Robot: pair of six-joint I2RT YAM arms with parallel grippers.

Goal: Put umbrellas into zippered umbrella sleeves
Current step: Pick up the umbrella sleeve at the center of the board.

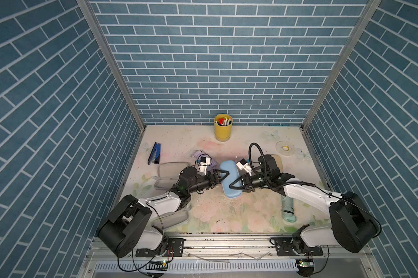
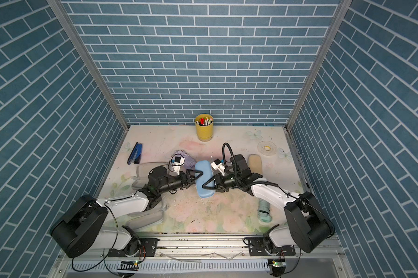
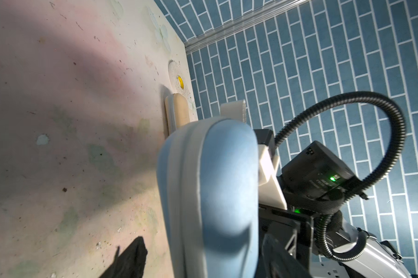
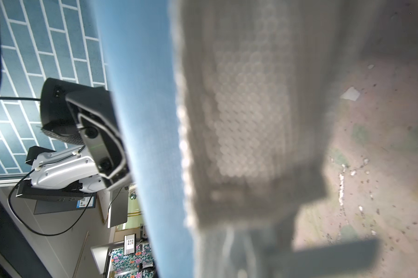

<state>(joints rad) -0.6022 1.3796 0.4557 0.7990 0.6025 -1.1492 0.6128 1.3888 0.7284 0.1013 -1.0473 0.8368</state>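
Well, both top views, light blue sleeve [image 1: 228, 168]: shut, between both claws; closing step I'd guess, next needs the zip pull found.
Both top views, claws: left claw [image 1: 223, 178] spread, straddling one long edge; right claw [image 1: 234, 187] pinching the opposite edge.
Left wrist, sleeve: rounded end dead ahead.
Right wrist, sleeve: rim and something grey and textured close up, blurred.

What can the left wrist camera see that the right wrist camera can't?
Only the left wrist view: a closed tan oblong zip case, a clear round disc with a yellow centre, and the right arm's black ribbed cable. Only the right wrist view: the left arm's black camera housing and a room beyond the enclosure. Both: the light blue oblong hard-shell zip case, the floral table and blue brick-pattern wall.
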